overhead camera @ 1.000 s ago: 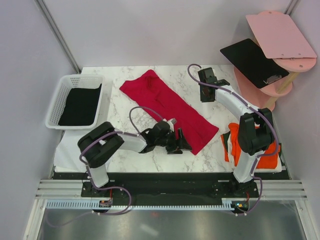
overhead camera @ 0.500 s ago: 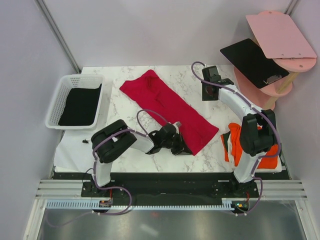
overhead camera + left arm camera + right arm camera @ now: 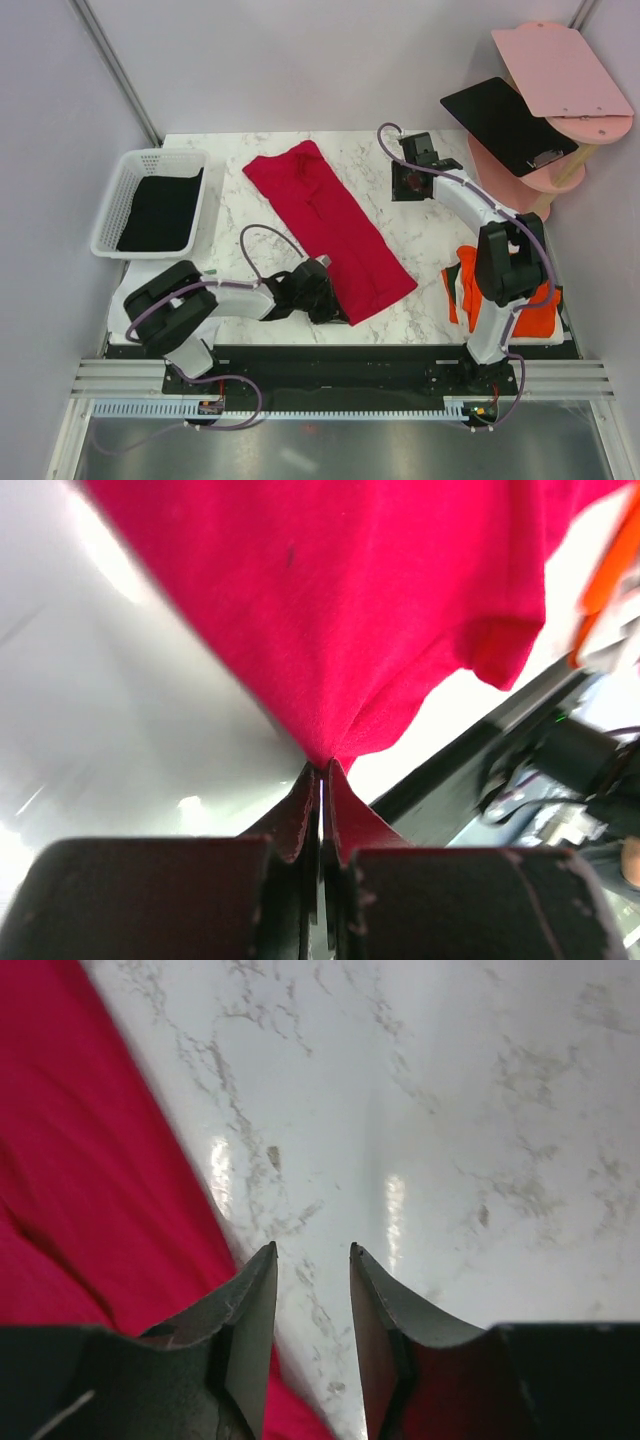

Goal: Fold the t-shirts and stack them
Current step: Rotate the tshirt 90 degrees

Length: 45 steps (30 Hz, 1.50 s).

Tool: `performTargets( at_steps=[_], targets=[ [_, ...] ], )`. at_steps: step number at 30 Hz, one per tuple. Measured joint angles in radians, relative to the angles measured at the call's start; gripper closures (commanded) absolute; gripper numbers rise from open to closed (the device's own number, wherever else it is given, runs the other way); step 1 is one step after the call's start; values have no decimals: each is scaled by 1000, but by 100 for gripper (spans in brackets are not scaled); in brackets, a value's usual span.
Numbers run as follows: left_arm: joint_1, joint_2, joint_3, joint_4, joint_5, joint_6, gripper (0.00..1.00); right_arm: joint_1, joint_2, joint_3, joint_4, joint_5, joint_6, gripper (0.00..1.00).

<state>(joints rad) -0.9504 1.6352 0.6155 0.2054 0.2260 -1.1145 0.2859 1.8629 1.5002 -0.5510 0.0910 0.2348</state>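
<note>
The crimson red t-shirt (image 3: 330, 225) lies as a long folded strip slanting across the marble table (image 3: 430, 225). My left gripper (image 3: 338, 312) is at the strip's near end, shut on its hem. In the left wrist view the gripper (image 3: 322, 770) pinches a peak of the red t-shirt (image 3: 350, 600). My right gripper (image 3: 400, 186) hangs open over bare marble, just right of the shirt's far end. In the right wrist view the gripper (image 3: 312, 1250) holds nothing, and the red t-shirt (image 3: 90, 1180) lies to its left. Orange-red t-shirts (image 3: 525, 315) are piled at the near right.
A white mesh basket (image 3: 125, 180) at the left holds a black t-shirt (image 3: 160, 210). At the back right a pink shelf (image 3: 560, 65) carries a flat black board (image 3: 505, 125). The right arm's base stands in front of the orange-red pile.
My left gripper has shut on the red t-shirt's near hem and drawn back left, pulling that end with it. My right gripper has opened and shifted slightly.
</note>
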Motion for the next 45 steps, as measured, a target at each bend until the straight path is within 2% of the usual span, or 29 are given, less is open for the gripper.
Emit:
performTargets(
  at_steps=[7,14,18,23,26,27,29,30,31,33,34,35,37,45],
  targets=[
    [0,-311,-167,-243,-68,5,98,0,183,18,184,-257,64,50],
    [0,-628,-249,-477,-147,5,98,2,397,137,405,-467,211,49],
    [0,-721,-274,-556,-171,2,98,6,472,185,536,-531,316,50],
    [0,-739,-288,-610,-177,0,98,19,568,276,626,-573,401,54],
    [0,-739,-287,-631,-183,0,98,37,607,323,649,-572,424,65],
    [0,-739,-287,-637,-186,0,98,46,621,339,649,-572,427,78],
    [0,-739,-280,-656,-193,0,98,62,641,369,644,-564,425,91],
    [0,-739,-273,-668,-195,0,94,71,654,385,639,-562,425,97],
    [0,-739,-266,-678,-197,1,73,82,664,394,635,-558,431,100],
    [0,-740,-251,-696,-202,5,46,94,669,403,633,-544,428,100],
    [0,-741,-246,-703,-204,11,24,100,669,404,631,-536,429,100],
    [0,-745,-241,-711,-209,12,18,103,669,404,632,-526,429,100],
    [0,-754,-234,-727,-222,15,9,104,668,404,633,-509,431,100],
    [0,-776,-227,-762,-249,20,7,62,668,417,621,-447,435,100]
  ],
)
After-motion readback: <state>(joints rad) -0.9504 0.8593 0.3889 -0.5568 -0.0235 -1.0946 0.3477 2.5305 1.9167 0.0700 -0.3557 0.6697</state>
